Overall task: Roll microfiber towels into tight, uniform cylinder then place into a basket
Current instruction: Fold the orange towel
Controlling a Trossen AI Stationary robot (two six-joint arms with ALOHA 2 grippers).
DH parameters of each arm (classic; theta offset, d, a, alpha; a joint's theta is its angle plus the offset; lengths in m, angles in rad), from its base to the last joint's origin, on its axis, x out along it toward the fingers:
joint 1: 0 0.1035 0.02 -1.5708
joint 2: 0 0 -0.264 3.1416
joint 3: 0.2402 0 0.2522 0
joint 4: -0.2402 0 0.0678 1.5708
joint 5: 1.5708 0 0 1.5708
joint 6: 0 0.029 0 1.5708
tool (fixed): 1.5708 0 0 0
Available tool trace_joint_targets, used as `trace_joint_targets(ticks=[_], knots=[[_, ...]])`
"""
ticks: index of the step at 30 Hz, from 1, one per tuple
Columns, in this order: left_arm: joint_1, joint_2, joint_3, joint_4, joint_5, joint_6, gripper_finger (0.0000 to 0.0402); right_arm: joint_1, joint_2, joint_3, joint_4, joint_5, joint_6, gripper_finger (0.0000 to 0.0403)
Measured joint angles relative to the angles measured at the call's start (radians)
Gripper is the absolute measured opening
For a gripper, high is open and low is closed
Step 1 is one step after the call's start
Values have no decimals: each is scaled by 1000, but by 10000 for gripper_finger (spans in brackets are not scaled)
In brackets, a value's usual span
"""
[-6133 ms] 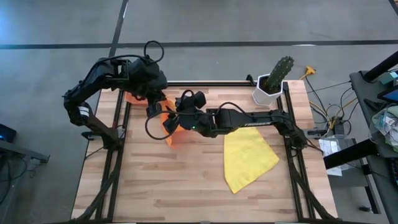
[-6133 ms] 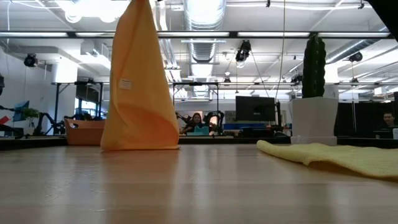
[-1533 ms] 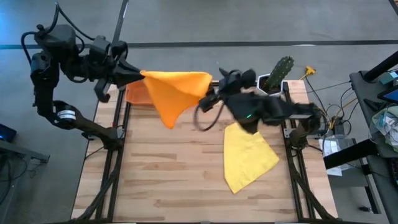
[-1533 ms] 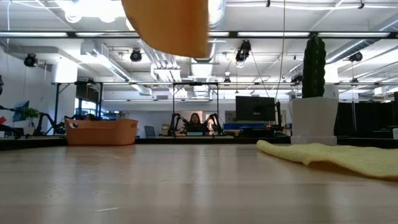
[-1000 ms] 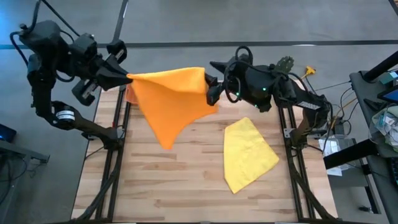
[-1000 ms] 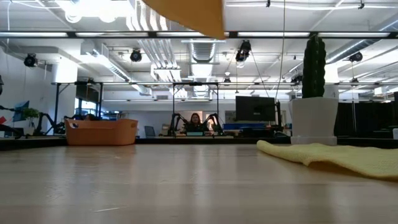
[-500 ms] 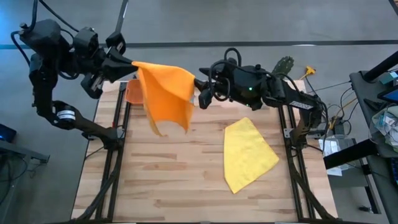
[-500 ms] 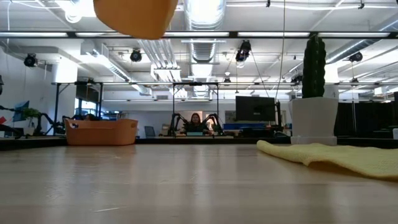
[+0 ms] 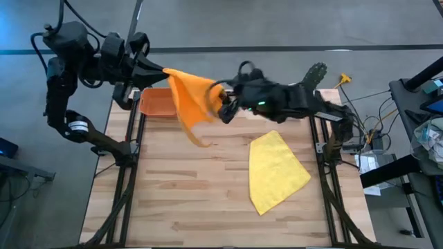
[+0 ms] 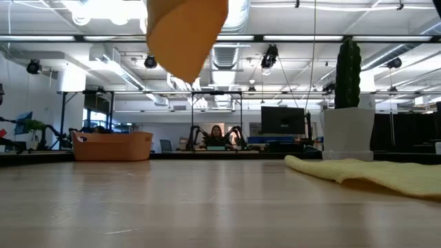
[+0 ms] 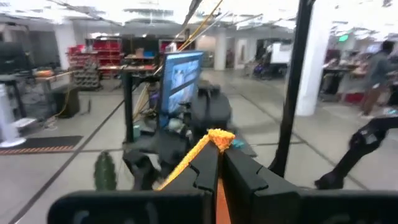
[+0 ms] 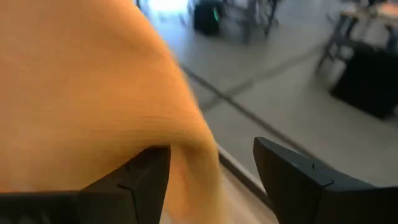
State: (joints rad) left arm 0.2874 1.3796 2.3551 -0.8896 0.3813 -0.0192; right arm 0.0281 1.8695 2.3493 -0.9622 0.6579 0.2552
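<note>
So I see the orange towel [image 9: 190, 97] hanging in the air above the table's far edge, one corner pinched in my left gripper [image 9: 163, 71]; my right gripper [image 9: 223, 109], jaws apart, sits just beside its other edge.

Orange towel [image 10: 185, 31] top cut off

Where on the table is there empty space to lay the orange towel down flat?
The front half of the table is bare wood, left of the yellow towel. There is also open wood between the basket and that towel. The back edge is crowded: the basket, the cactus pot, and both grippers, left and right, with the orange towel up in the air.
</note>
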Motion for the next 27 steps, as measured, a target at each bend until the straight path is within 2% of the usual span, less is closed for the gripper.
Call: trace_joint_targets(ticks=[3,7,13,17,22,25,27], knots=[[0,1,1,-104,-95,47,0,-17,48,-2,-118,-1,79,226],[1,20,-3,-341,-233,119,0,-21,99,-2,-205,-1,136,226],[0,108,-25,-639,-265,107,0,-20,159,-2,-216,-34,130,226],[0,142,-111,-664,-265,54,0,-17,173,-2,-249,-79,120,226],[5,129,-253,-598,-265,-6,0,14,171,-2,-313,-90,99,226],[19,126,-306,-585,-267,-84,0,33,156,-2,-278,-112,63,226],[36,125,-320,-586,-267,-117,0,37,143,-2,-213,-175,42,226]])
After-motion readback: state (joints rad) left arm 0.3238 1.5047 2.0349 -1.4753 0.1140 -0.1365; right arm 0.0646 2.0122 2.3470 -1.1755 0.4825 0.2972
